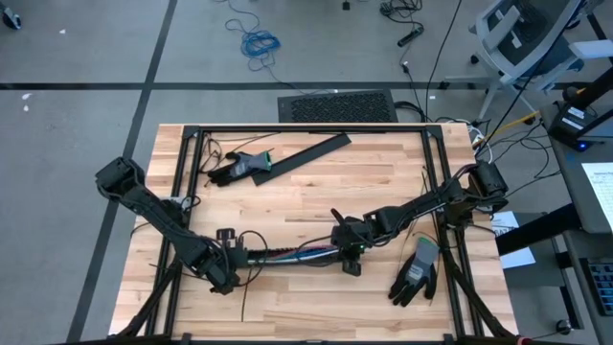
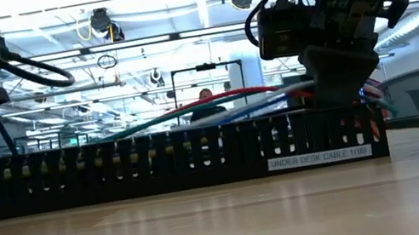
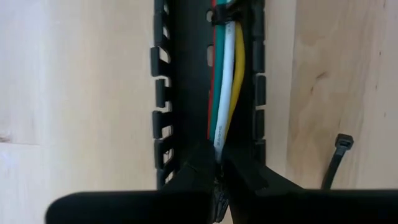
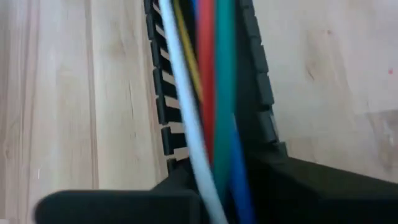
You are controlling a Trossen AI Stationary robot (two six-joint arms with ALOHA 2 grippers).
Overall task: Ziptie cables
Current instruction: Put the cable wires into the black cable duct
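The cables (image 1: 292, 254), white, yellow, red, green and blue, run along a black slotted cable tray (image 1: 287, 261) on the table's near half. In the low view the cables (image 2: 224, 104) arch a little above the tray (image 2: 166, 164). My left gripper (image 1: 233, 259) is shut on their left end. My right gripper (image 1: 350, 247) is shut on their right end. A black band (image 3: 227, 15) crosses the cables farther along the tray in the left wrist view. My left gripper pinches the cables' left end (image 3: 219, 149) between its two fingers (image 3: 196, 165), coming nearly straight down from above; the cables lie inside the tray. My right gripper holds the cables' right part (image 4: 214, 168) between its two fingers (image 4: 280, 180), slanting down from above; there the cables (image 2: 300, 89) rise just over the tray's wall.
A loose black zip tie (image 3: 336, 155) lies on the wood beside the tray. A dark glove (image 1: 244, 165) and a long black strip (image 1: 311, 151) lie toward the far edge; a second glove (image 1: 417, 273) lies near the right edge. A black frame (image 1: 306, 129) borders the table.
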